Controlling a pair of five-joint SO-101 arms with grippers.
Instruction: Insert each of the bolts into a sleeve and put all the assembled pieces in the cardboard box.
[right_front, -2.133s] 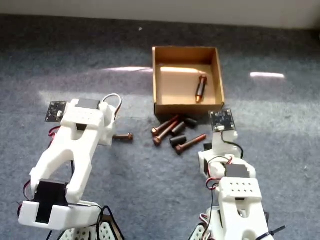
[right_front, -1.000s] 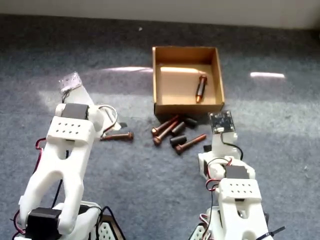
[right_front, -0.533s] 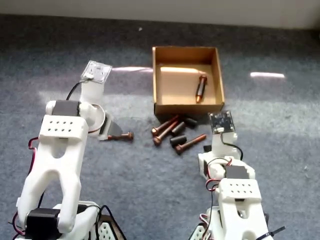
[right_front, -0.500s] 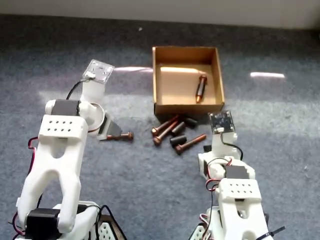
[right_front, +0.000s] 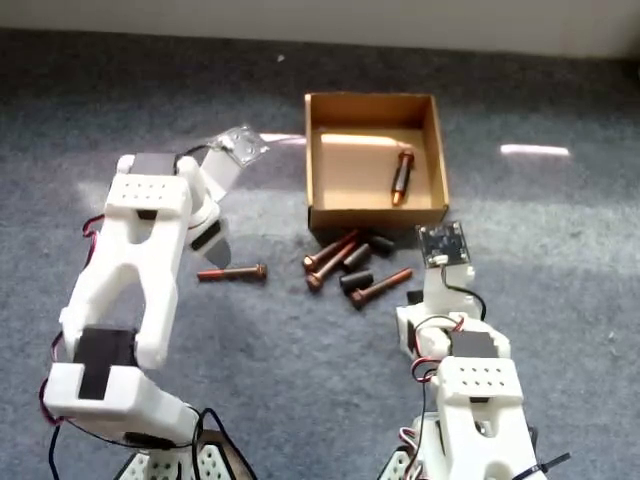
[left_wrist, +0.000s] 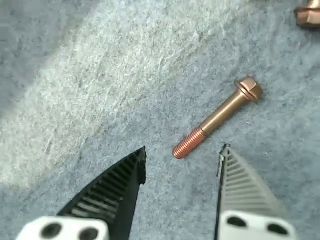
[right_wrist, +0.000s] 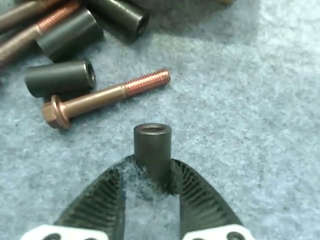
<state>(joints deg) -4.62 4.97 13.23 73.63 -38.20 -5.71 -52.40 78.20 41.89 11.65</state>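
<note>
When the scene is viewed from above, the cardboard box (right_front: 372, 216) holds one assembled piece (right_front: 402, 175), with loose bolts and sleeves (right_front: 350, 265) heaped just before it and a lone bolt (right_front: 232, 271) beside the left claw (right_front: 213, 247). Left wrist view: that claw is spread wide and empty, the lone bolt's threaded end near its tips. Right wrist view: the right claw (right_wrist: 148, 170) is closed on one dark sleeve (right_wrist: 152, 142).

Copper bolts (left_wrist: 217, 117), black sleeves (right_wrist: 60, 78), tan cardboard box (right_front: 312, 160), grey carpet (right_front: 300, 400).
</note>
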